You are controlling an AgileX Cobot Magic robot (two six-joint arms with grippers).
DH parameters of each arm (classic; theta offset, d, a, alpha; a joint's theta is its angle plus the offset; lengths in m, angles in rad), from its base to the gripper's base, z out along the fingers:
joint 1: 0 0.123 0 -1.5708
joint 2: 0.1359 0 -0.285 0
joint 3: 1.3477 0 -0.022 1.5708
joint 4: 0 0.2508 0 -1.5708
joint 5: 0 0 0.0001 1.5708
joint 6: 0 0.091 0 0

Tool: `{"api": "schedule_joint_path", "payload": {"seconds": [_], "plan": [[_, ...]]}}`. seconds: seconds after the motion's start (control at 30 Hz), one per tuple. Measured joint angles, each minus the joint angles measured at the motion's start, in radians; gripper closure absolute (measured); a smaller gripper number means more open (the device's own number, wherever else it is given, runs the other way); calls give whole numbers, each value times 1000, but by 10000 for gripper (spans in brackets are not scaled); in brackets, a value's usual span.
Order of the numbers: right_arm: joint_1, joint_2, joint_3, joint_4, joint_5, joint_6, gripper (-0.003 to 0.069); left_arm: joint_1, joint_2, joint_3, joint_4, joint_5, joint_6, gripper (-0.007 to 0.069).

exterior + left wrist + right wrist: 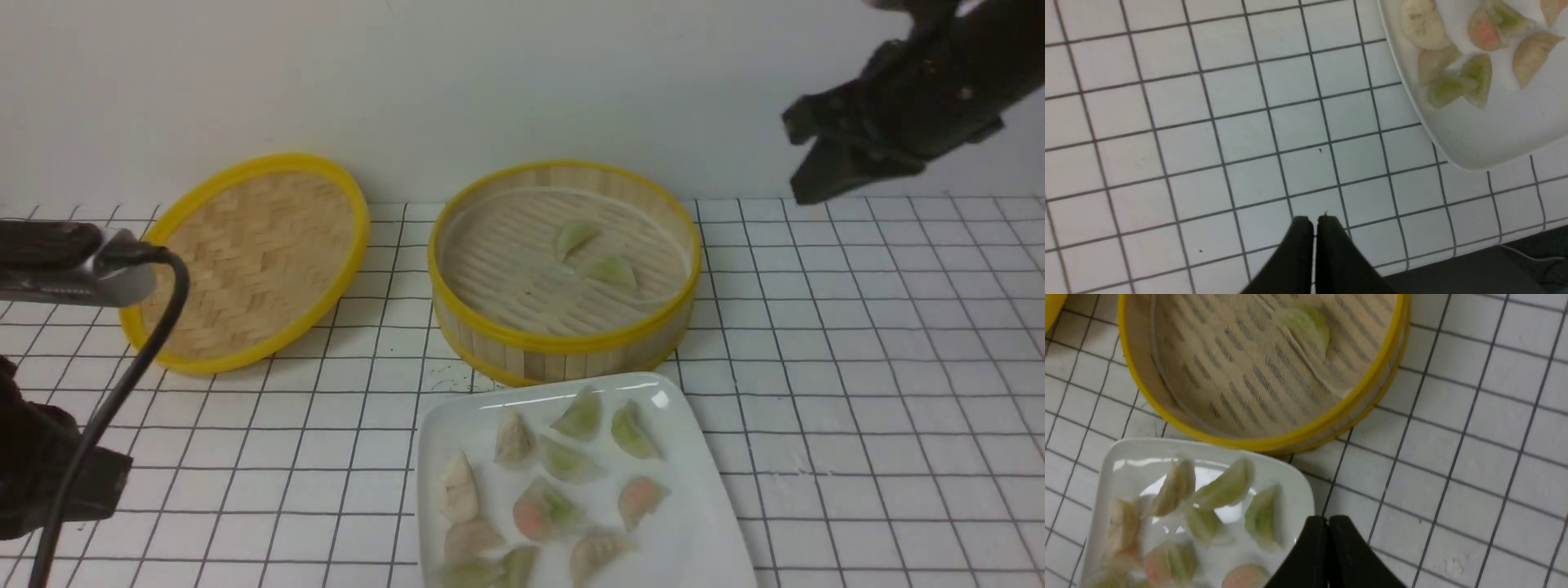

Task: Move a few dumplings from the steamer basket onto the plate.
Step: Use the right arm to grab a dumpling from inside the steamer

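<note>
The steamer basket [563, 341] stands mid-table with two pale green dumplings inside, one [575, 237] behind the other [611, 269]. The white plate [702, 523] lies just in front of it and carries several green, pink-orange and beige dumplings. My right gripper [808, 184] is shut and empty, high above the table to the right of the basket. In the right wrist view it [1327, 520] hangs over the tiles by the plate's corner [1300, 486], with the basket [1306, 433] and one green dumpling [1306, 324] in sight. My left gripper [1314, 222] is shut and empty over bare tiles, left of the plate [1474, 139].
The herringbone-woven lid [253, 257] lies tilted to the left of the basket. The table is white with a dark grid, and its front edge [1453, 261] shows in the left wrist view. A wall runs behind the basket.
</note>
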Motion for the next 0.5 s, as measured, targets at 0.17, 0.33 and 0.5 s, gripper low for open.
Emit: {"api": "schedule_joint_path", "payload": {"seconds": [0.17, 0.33, 0.5], "plan": [[61, 185, -189, -41, 5, 16, 662, 0, -73, 0, 32, 6, -32, 631], [140, 455, -446, -145, 5, 28, 595, 0, -170, -1, 58, 18, -49, 631], [181, 576, -547, -174, 6, 41, 486, 0, -243, -2, 81, 21, -57, 631]]}}
